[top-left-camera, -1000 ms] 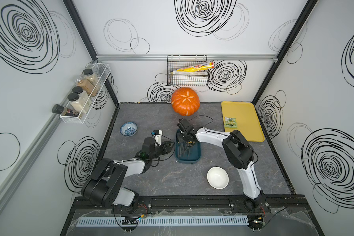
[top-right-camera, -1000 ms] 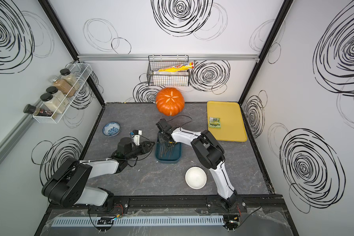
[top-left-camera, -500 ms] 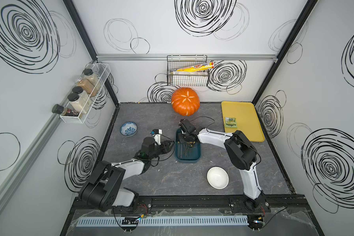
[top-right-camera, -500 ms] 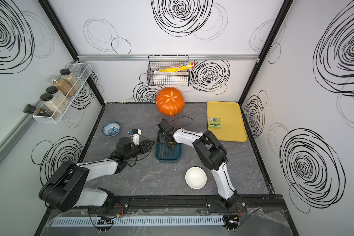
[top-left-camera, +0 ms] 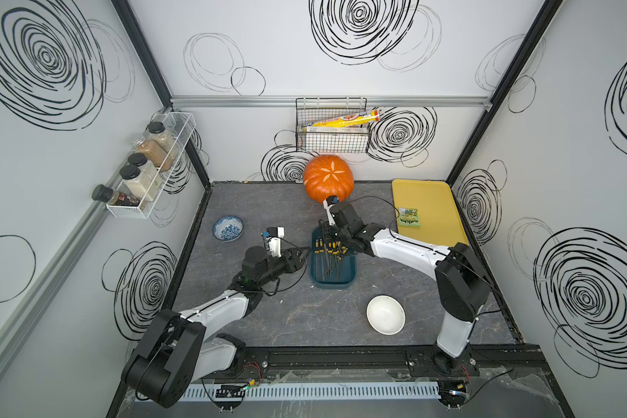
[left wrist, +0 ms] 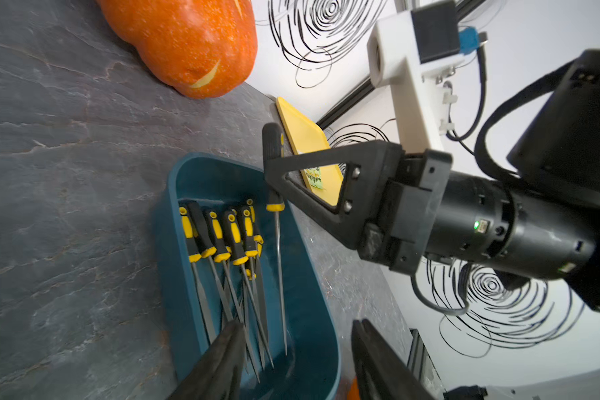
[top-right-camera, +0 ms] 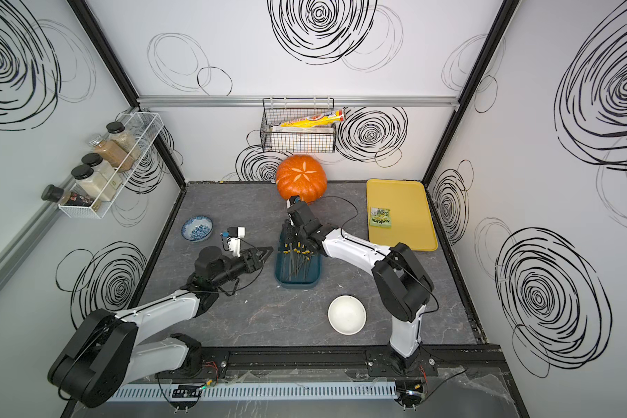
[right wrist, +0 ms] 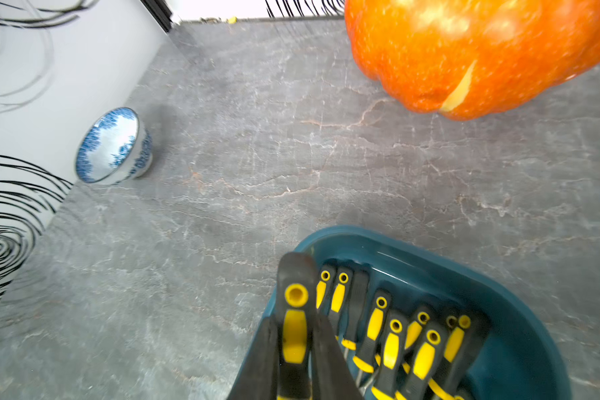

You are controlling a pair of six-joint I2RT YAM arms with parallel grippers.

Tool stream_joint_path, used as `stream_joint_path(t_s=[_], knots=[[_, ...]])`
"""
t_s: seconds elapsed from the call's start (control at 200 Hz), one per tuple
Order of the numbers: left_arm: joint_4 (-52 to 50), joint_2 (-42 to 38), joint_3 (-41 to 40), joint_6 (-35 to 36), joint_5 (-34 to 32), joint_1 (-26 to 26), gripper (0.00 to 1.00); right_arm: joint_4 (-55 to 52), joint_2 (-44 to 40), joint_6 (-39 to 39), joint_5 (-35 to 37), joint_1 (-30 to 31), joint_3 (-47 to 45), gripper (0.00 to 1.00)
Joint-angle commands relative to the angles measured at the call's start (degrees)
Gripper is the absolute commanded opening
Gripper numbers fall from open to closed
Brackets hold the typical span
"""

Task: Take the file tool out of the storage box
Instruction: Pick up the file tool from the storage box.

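Right tool (right wrist: 295, 323) clenched on black-and-yellow-handled steel file (right wrist: 294, 294), handle raised over the far rim of the dark teal plastic storage box (top-left-camera: 333, 283), tip down inside. Bare grey desk (top-left-camera: 268, 202) all round the box; orange pumpkin (top-left-camera: 328, 177) well behind. Left tool (top-right-camera: 266, 254) released beside the box's left wall, jaws wider than a second ago.

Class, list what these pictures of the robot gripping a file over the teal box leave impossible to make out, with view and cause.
- Blade of the held file: right wrist view, cut off by the bottom edge.
- Number of files in the storage box: both top views, too small and overlapping.
- Print on the green packet: both top views, too small.
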Motion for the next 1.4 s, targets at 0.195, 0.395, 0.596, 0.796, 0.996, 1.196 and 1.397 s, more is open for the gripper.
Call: stream_joint_path(t_s=[0.195,0.395,0.596,0.796,0.996,1.196,1.397], knots=[[21.3,0.7,-3.1,-6.6,12.3,-2.9,0.66,21.7,-18.5,3.6,-10.4,-1.1,-15.3,0.06],[15.3,1.8,0.8,-1.2,11.1,-8.4,0.67,24.7,-21.7,6.0,-15.8,-1.2,-17.7,0.06],[11.6,1.1,2.0,1.6,8.4,-10.0,0.57,25.1,-22.7,6.7,-16.6,-1.2,-19.1,0.05],[6.5,1.9,4.7,3.5,6.3,-10.2,0.45,26.0,-23.9,7.0,-16.6,-1.2,-21.1,0.05],[5.7,3.6,6.0,4.1,5.5,-10.3,0.38,26.8,-23.8,7.7,-17.2,-1.2,-22.4,0.05],[-3.7,3.4,8.9,9.0,-0.5,-12.5,0.39,27.4,-23.3,7.7,-17.3,-1.2,-22.6,0.05],[-9.0,3.1,10.6,11.3,-5.5,-14.3,0.23,27.5,-23.1,7.8,-16.6,-1.1,-23.3,0.05]])
